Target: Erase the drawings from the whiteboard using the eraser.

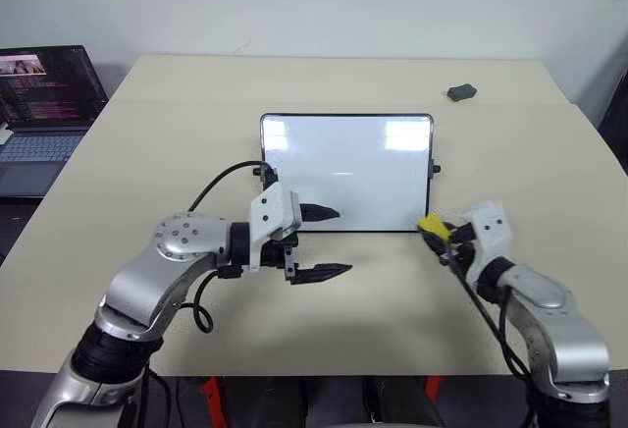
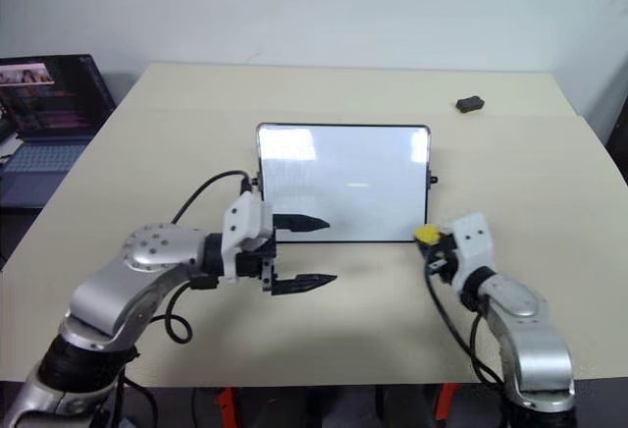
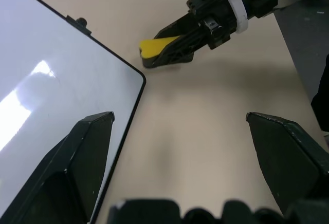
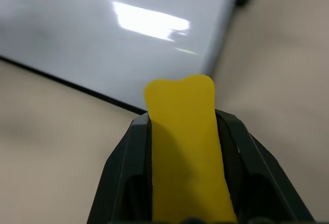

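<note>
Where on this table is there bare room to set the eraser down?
The table lies bare right of the whiteboard up to the dark grey lump, in the strip behind the board, and on the left toward the laptop. In front it is crowded: open left gripper, right gripper clamping the eraser.

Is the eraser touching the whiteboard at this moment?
Apart. In the left wrist view the eraser, clamped in the right gripper, sits off the whiteboard's rounded corner with a strip of bare table between them.

An office or lab: beige table, open laptop (screen lit), plain wall.
</note>
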